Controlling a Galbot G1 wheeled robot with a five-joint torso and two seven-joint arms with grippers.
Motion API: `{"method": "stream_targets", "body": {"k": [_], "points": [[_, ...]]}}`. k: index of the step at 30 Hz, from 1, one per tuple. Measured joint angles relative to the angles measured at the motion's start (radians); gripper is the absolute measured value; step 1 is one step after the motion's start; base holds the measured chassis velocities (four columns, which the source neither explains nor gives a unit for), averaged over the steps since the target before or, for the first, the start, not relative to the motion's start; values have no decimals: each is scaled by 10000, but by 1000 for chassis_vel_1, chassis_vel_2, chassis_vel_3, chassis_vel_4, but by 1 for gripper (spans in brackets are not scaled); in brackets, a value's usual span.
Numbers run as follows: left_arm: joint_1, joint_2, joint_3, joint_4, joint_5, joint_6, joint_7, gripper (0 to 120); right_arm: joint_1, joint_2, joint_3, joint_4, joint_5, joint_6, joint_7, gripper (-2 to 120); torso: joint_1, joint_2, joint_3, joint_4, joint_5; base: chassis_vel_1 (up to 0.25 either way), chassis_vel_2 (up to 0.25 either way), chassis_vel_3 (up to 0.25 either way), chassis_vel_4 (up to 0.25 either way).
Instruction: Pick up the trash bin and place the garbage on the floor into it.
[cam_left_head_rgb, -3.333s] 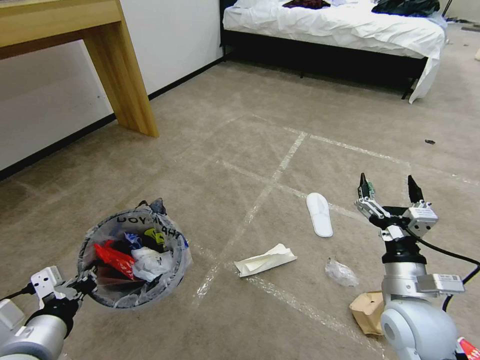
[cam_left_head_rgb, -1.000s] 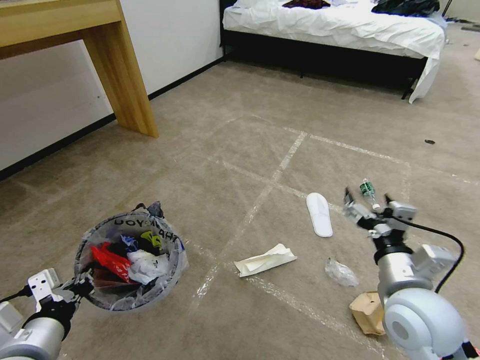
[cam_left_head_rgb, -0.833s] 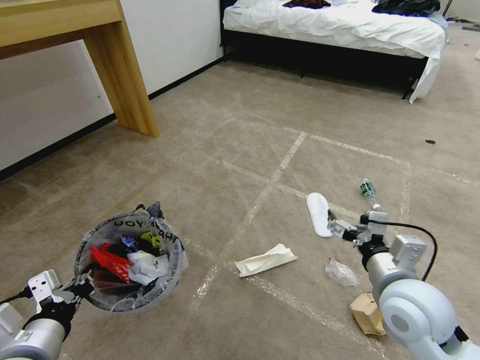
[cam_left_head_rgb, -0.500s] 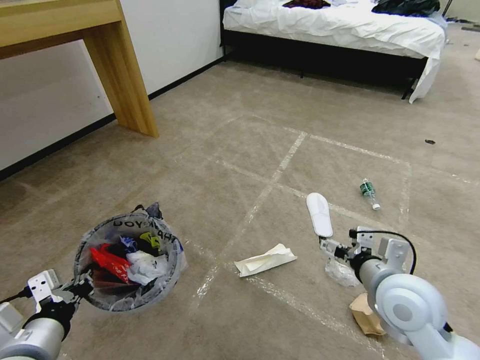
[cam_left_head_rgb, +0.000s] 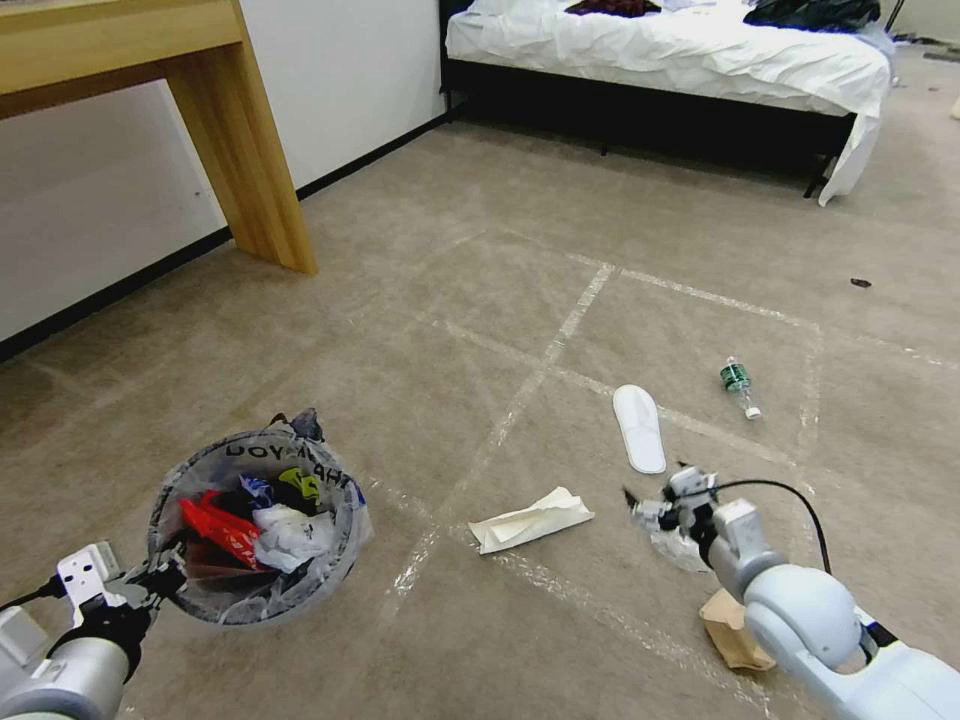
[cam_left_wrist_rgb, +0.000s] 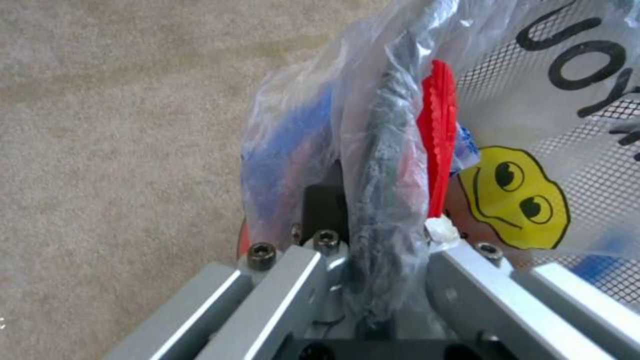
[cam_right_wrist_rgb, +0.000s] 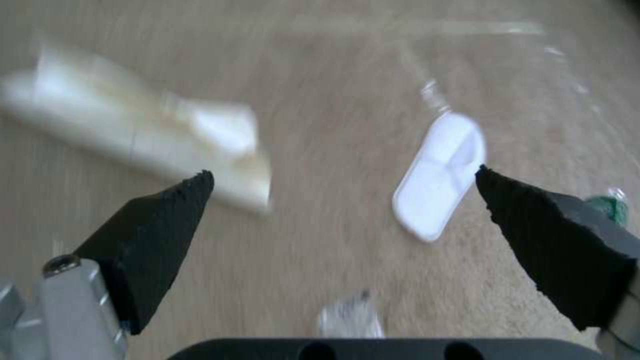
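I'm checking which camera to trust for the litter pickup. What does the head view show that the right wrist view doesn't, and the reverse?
Head view alone: the trash bin held at its rim by the left gripper, the tan paper bag, the wooden table leg and the bed.

Right wrist view alone: the right gripper seen close, its two black fingertips spread wide.

Both: the white slipper sole, the folded white tissue, the green-labelled bottle and the crumpled clear wrapper.

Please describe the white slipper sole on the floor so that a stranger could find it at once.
Start from the bed and come forward across the taped carpet. The slipper sole lies flat beyond the open right pincer. It is smooth, long and rounded, unlike the crumpled white paper nearby.
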Motion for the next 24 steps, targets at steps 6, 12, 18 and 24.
{"method": "stream_targets", "body": {"k": [6,12,18,24], "points": [[19,-124,15,56,120,-54,39,1,1042,-271,-1029,-229,-278,-1569,-790,100,0,0,0,0,1,0,0,0,0],[32,-213,7,66,165,-70,38,1,2997,-135,-2253,-599,-585,-3088,-2891,100,0,0,0,1,-1,0,0,0,0],[62,-347,-45,63,197,-70,15,1,4919,560,-3371,-1972,-2347,-2355,-6460,100,-1,0,0,0,-1,0,0,0,0],[89,-528,-52,100,333,-87,6,1,6627,1632,-4754,-3801,-2715,-1225,-6594,100,0,-1,1,3,-3,0,0,0,0]]}}
